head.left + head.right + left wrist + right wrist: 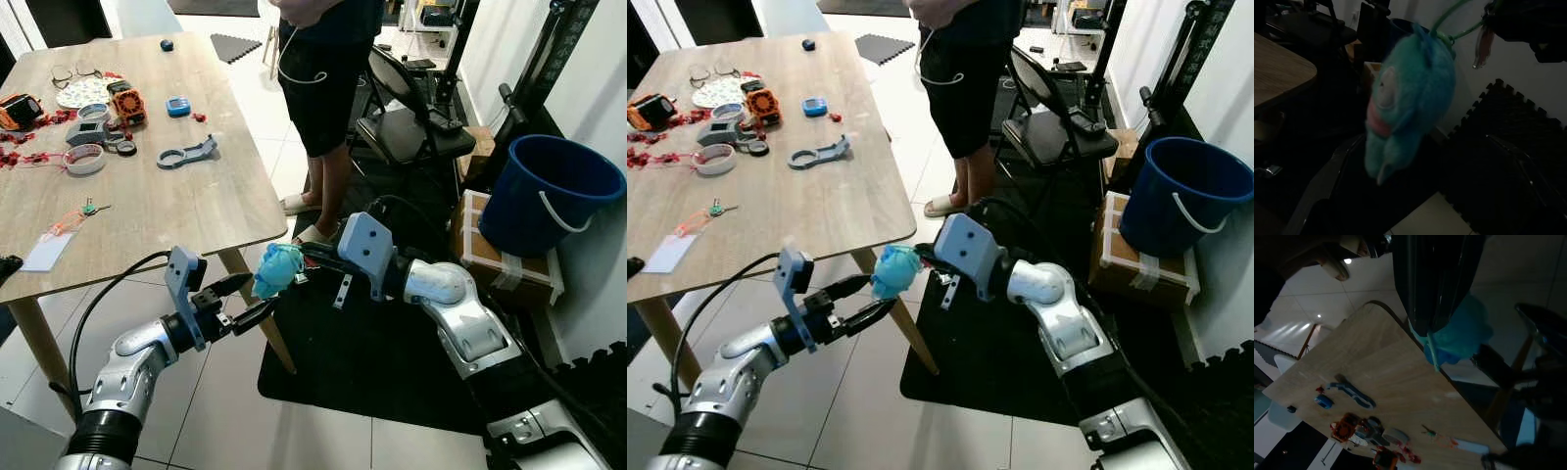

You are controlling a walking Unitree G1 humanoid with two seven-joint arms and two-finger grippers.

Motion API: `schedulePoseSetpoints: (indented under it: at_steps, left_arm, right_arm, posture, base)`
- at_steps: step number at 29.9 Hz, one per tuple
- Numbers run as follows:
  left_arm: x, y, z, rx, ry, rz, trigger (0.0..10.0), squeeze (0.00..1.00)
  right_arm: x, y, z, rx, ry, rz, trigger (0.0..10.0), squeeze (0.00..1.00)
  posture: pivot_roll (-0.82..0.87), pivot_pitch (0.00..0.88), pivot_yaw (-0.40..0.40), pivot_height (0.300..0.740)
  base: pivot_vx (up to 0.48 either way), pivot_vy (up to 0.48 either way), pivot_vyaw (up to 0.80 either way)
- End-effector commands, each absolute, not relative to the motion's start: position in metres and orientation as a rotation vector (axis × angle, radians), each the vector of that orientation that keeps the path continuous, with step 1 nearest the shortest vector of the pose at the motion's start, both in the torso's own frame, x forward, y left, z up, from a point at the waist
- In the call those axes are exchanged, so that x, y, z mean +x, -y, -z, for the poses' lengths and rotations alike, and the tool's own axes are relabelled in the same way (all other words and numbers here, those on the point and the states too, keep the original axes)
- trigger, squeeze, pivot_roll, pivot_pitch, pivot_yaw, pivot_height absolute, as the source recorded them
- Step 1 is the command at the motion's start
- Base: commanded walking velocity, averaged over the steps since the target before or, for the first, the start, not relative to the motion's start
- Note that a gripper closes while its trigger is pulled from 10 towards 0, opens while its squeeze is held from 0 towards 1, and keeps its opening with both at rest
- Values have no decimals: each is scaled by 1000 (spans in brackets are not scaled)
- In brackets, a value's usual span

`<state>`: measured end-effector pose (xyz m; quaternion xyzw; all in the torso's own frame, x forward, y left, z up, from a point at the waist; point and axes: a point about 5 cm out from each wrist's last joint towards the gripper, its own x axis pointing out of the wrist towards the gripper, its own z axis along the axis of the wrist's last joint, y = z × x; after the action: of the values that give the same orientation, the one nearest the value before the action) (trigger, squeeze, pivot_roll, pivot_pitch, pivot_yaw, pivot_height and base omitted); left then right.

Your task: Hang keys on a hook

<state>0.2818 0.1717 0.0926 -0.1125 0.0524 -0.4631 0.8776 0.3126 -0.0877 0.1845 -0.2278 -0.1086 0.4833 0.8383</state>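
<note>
Left eye view: the keys hang as a turquoise plush keychain (277, 270) in mid-air off the worktop (147, 211) corner, dangling by a green loop from the right gripper (306, 257), whose fingers are closed on that loop. The plush's long axis runs roughly vertical. The left gripper (247, 300) sits just below and to the left of it, fingers spread and nearly touching it, so the left arm looks nearer for a handover. No hook is visible.
</note>
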Motion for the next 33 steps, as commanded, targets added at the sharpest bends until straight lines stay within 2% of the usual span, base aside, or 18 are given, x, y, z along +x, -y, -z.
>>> schedulePoseSetpoints:
  at_steps: [1, 5, 14, 18, 28, 33]
  left_arm:
    - [275, -161, -88, -268, -118, 1017, 10000, 0]
    - [270, -153, -88, -280, -122, 1077, 10000, 0]
    - [268, -148, -83, -283, -131, 1087, 10000, 0]
    - [271, -143, -83, -289, -123, 1080, 10000, 0]
    - [270, -142, -83, -287, -124, 1089, 10000, 0]
    - [270, -141, -83, -283, -123, 1090, 10000, 0]
  right_arm:
    - [311, 82, -196, -448, 277, -1042, 10000, 0]
    - [310, 80, -198, -423, 286, -1055, 10000, 0]
    - [306, 75, -196, -398, 285, -1086, 10000, 0]
    - [303, 71, -185, -444, 230, -1130, 10000, 0]
    - [309, 87, -181, -480, 180, -1080, 10000, 0]
    - [298, 90, -182, -429, 154, -1170, 10000, 0]
  posture:
    - [-63, 61, 53, 740]
    - [-63, 59, 49, 740]
    - [-66, 56, 45, 740]
    - [-66, 52, 41, 740]
    - [-69, 48, 40, 740]
    - [-74, 53, 44, 740]
  base:
    - [0, 0, 0]
    - [0, 0, 0]
    - [0, 0, 0]
    - [0, 0, 0]
    - [0, 0, 0]
    - [0, 0, 0]
